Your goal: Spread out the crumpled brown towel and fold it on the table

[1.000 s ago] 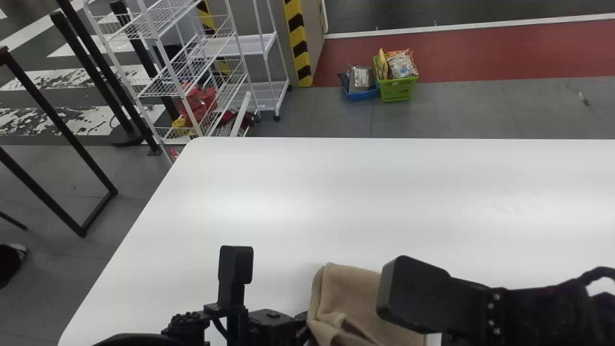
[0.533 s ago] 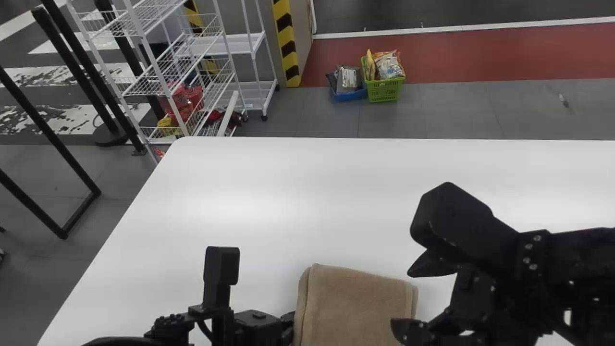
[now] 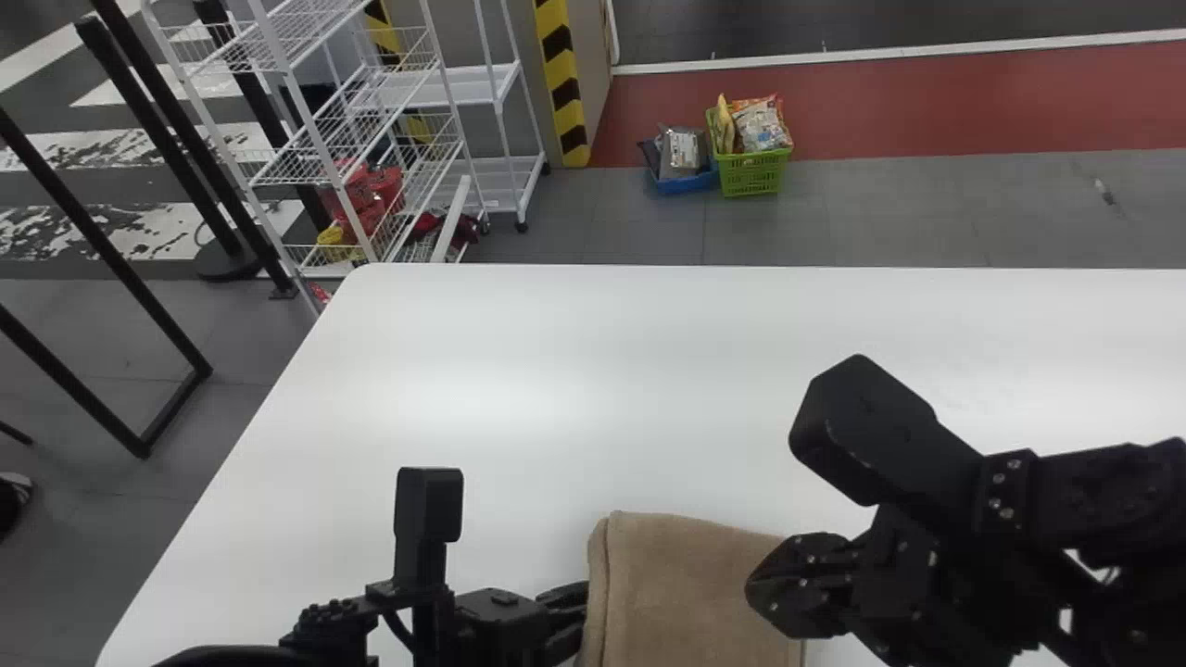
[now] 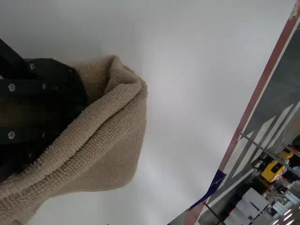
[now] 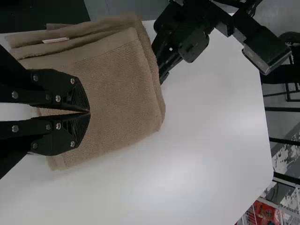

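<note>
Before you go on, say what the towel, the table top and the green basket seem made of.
Towel: probably matte cotton terry; looped, ribbed pile shows. Table top: perhaps laminate, smooth and satiny, with blurred glare. Green basket: likely molded plastic, its walls regularly perforated; finish unclear.

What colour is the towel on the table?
Plain brown, a light tan; the towel shows best in the right wrist view.

We see a bright, shiny glow on the white surface (image 3: 482, 389). The floor (image 3: 834, 222) looks darker. In the left wrist view, we see a soft, faint gray shadow by the brown towel (image 4: 115, 161).
</note>
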